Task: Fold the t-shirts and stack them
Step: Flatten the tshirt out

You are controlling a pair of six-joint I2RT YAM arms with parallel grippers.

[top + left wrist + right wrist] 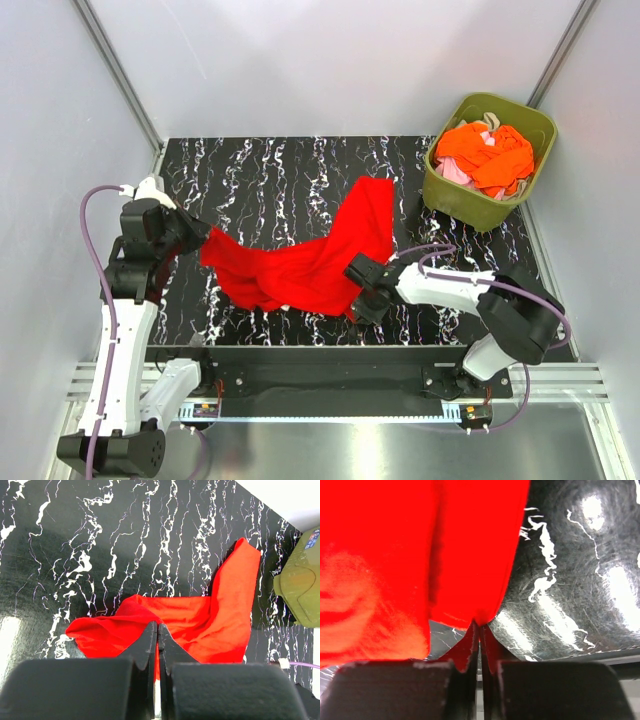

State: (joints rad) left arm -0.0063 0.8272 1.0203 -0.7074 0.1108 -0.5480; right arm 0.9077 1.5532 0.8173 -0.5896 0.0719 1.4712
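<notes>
**Status:** early stage. No garment is folded and no stack has been started.

**Item in work:** one plain bright red cloth t-shirt [300, 262] lies on the black, white-veined worktop [260, 170], between the two arms. One broad part runs toward the far right and ends near the bin. The rest is bunched in ridges toward the near left. It is not flat, and no fold is visible in it.

**Grippers:** the left gripper [157, 630] has its fingers pressed together, pinching the left end of the red cloth t-shirt. The right gripper [480, 626] is closed to a thin line on the near right edge of the same garment, with a tip of red fabric caught between its fingers.

**Items waiting:** the olive-green plastic bin [470, 205] stands at the far right corner of the worktop. It holds an orange t-shirt [490, 150] on top, with pale pink cloth [452, 172] and beige cloth [490, 122] showing around it. The contents are tangled, so the number of garments cannot be told.

**Assessment:** with both ends held, the step in hand appears to be drawing the garment out flat before folding. Outstanding work is to flatten and fold this shirt and set it down as the base of the stack. Each bin garment then needs the same treatment. Nearly all of the task is outstanding.
</notes>
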